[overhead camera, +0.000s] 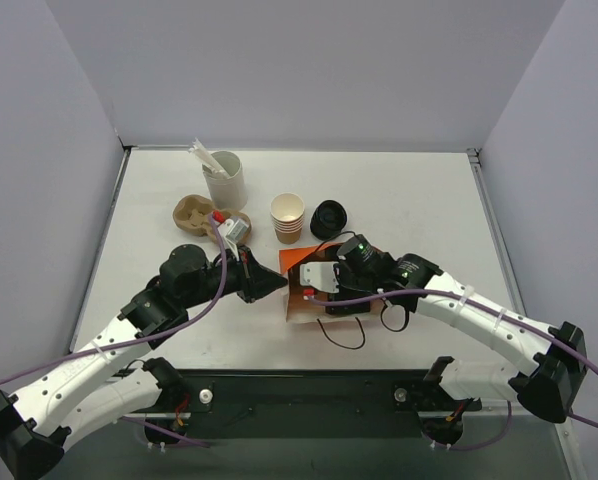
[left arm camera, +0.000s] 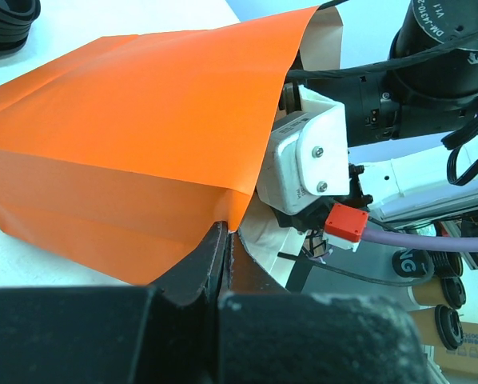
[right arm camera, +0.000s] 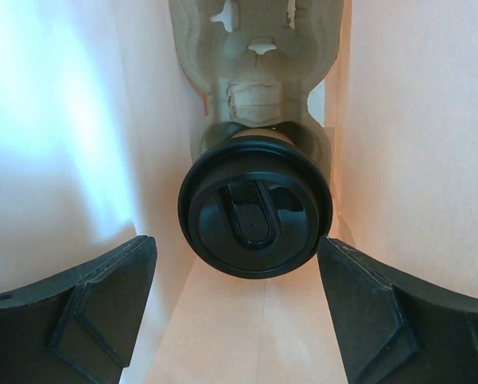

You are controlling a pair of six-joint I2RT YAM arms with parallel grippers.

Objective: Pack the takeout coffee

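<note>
Takeout coffee [right arm camera: 255, 210]: small paper cup under a round black plastic lid, deep inside the orange paper bag [left arm camera: 143, 136], lid facing the bag's mouth, seated in a moulded grey pulp carrier [right arm camera: 255, 72].
Right claw [right arm camera: 236, 256]: inside the bag, spread wide either side of the lid, holding nothing.
Left claw [left arm camera: 223, 252]: closed tight, pinching the bag's lip.
Handling: likely light, thin-walled, crushable; take the stiffer lid rim gently.
</note>
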